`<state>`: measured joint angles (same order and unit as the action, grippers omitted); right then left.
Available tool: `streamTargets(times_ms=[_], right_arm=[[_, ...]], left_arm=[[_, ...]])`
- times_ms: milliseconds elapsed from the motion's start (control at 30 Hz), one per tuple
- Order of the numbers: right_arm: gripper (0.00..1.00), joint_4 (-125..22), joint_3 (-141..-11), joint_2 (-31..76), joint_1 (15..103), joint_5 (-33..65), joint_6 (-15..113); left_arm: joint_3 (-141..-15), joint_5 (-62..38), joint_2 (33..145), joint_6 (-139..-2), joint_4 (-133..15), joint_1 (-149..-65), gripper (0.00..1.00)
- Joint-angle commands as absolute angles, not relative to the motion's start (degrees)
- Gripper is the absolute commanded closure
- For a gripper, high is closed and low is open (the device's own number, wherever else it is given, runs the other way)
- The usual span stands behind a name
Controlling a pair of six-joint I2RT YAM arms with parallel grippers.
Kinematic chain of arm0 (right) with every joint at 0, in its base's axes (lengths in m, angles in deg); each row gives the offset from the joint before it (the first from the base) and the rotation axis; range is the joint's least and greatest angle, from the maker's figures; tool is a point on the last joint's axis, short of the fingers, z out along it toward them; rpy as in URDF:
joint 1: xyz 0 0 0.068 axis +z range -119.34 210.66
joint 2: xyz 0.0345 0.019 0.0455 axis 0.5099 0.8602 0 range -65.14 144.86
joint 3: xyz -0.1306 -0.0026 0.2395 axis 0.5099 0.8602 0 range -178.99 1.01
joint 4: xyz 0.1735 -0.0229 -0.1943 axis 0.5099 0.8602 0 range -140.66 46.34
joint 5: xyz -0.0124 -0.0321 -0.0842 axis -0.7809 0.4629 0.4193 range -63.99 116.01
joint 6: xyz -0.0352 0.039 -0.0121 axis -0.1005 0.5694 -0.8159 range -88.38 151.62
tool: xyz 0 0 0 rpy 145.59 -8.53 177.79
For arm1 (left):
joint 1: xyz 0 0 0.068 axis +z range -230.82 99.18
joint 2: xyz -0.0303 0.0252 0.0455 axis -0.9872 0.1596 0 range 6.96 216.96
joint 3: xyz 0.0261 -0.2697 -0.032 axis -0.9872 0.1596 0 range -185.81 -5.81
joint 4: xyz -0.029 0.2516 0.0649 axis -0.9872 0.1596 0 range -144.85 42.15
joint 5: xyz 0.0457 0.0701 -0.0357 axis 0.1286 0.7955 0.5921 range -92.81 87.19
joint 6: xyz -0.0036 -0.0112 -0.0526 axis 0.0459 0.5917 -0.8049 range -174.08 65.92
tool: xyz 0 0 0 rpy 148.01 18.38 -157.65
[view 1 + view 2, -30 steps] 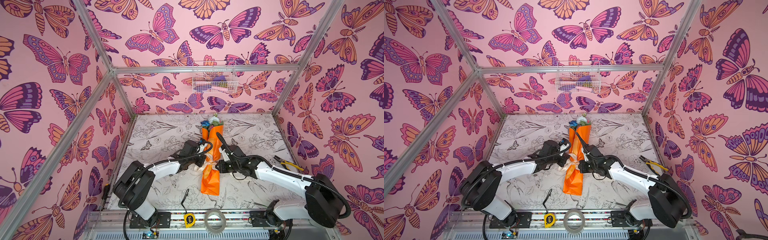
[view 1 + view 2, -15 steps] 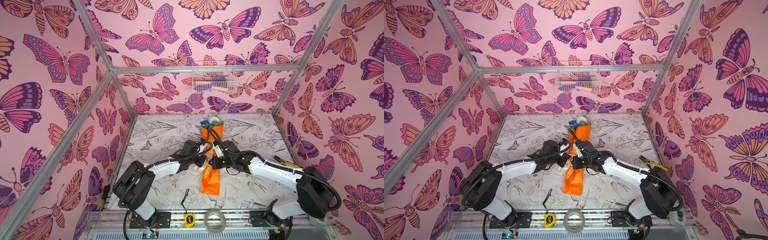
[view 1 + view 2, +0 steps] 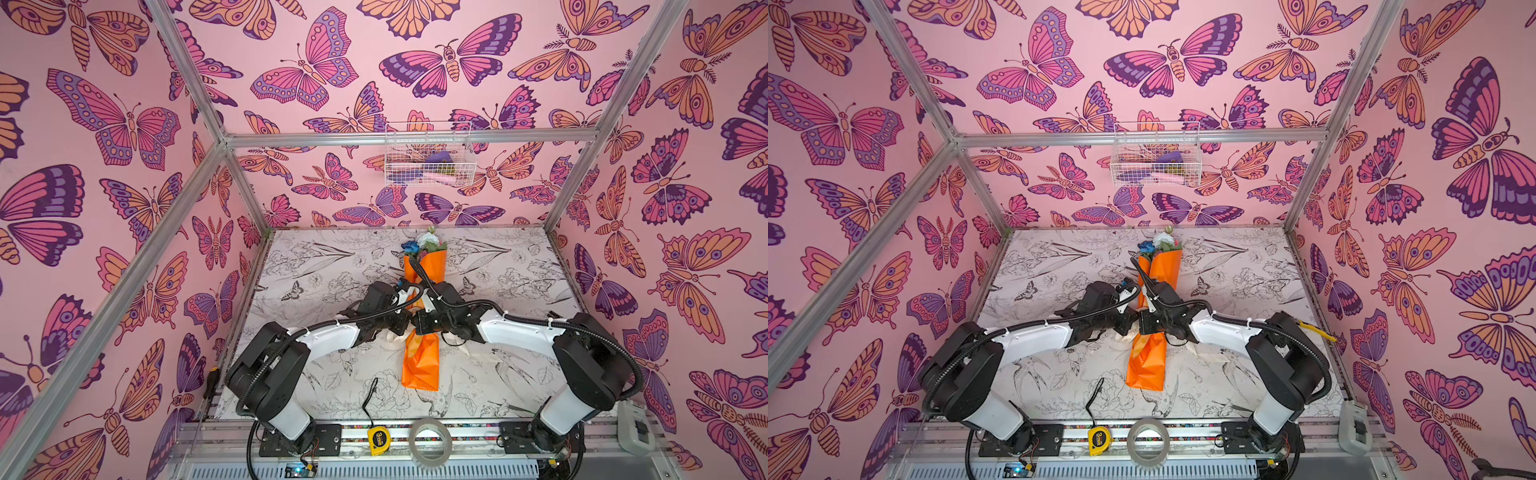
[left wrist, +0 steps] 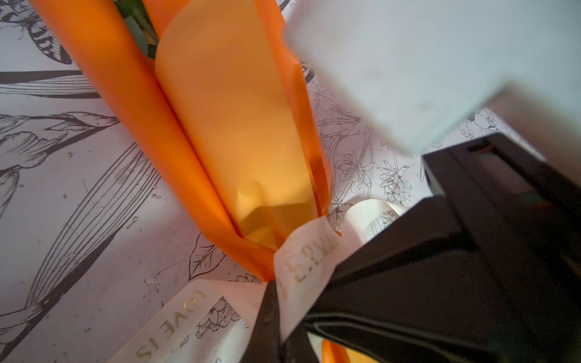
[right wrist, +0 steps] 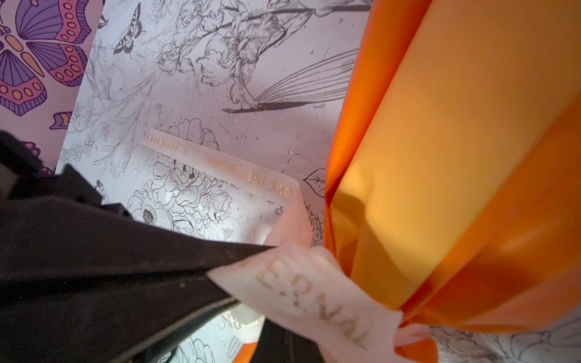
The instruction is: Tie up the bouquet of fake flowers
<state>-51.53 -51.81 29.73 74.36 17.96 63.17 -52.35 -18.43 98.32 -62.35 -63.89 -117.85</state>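
Table point(image 3: 332, 266): flat and matte, printed with black line-drawn flowers and birds. It bears the bouquet lengthwise down its middle, so each arm can reach the waist from its own side.

Bouquet of fake flowers point(image 3: 422, 361): lies flat at table centre between the two arms. Blue and white heads and green leaves poke out at the far end. The near end is a creased paper tail.

Wrapping paper point(image 4: 220, 125): glossy orange film rolled into an overlapping cone with long smooth folds. It is thin enough to glow yellow where light passes through, and it is pinched narrow where the ribbon crosses. Looks springy; likely to spread open if the tie goes slack.

Ribbon point(image 4: 301, 264): cream, half-sheer flat band with gold lettering, soft and easily crumpled. It is bunched against the wrap's waist, with loose lengths lying on the table to either side. Cannot tell whether a knot has formed, as the fingers hide the crossing.

Left gripper point(image 4: 279, 301): jaws closed tight, a ribbon strand pinched between them, hard against the wrap.

Right gripper point(image 5: 248, 276): jaws likewise closed, pinching a crumpled ribbon strand from the opposite side.

Placement: in both top views the grippers nearly meet over the waist. Judged mid-tie, with each holding an end to cross or cinch.
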Motion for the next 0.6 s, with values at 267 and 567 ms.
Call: streamTargets(times_ms=[267, 567], right_arm=[[1.0, -68.3, -48.8, 32.7, 74.7, 26.7, 66.1], [1.0, -73.9, -46.5, 34.5, 74.8, 27.5, 69.3]], left_arm=[[-50.2, -24.0, 95.3, -66.5, -64.2, -118.6, 0.94], [-47.4, -26.0, 96.3, -70.4, -65.7, -120.1, 0.88]])
